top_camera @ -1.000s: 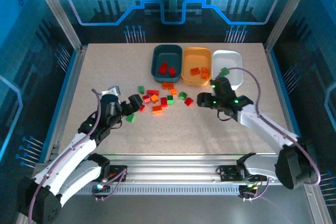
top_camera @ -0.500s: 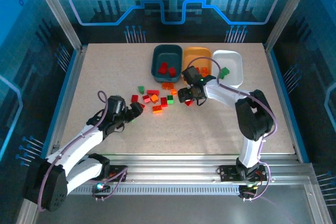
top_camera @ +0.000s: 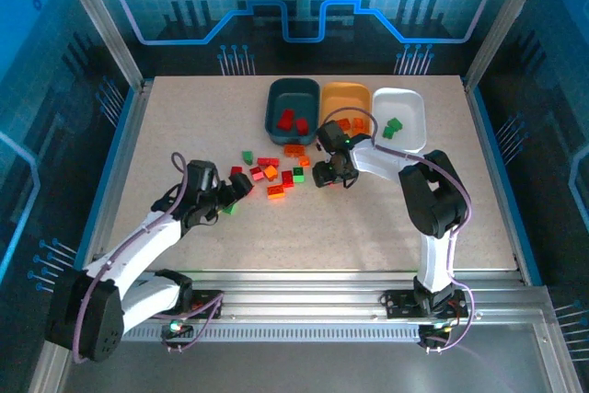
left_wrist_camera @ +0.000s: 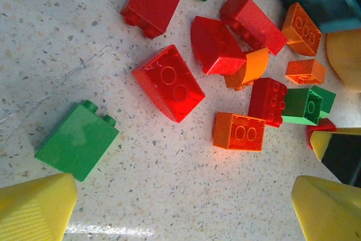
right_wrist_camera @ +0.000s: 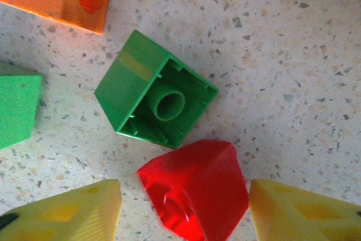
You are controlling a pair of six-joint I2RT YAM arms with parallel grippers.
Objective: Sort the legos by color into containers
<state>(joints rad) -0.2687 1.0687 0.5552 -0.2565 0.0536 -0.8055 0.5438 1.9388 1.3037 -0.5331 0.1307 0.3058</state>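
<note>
1. At the right edge of the brick pile, the right gripper, back from the white tray, straddles a red brick, fingers spread, nothing held.
2. The left gripper gapes empty beside a green brick.

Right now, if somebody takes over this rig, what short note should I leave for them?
Left gripper: open, empty, a green brick beside one finger.
Right gripper: open, its fingers on either side of a red brick, not yet closed.
Done: two red bricks in the teal tray, orange bricks in the orange tray, green bricks in the white tray.
Left: the mixed pile of red, orange and green bricks on the table.
</note>
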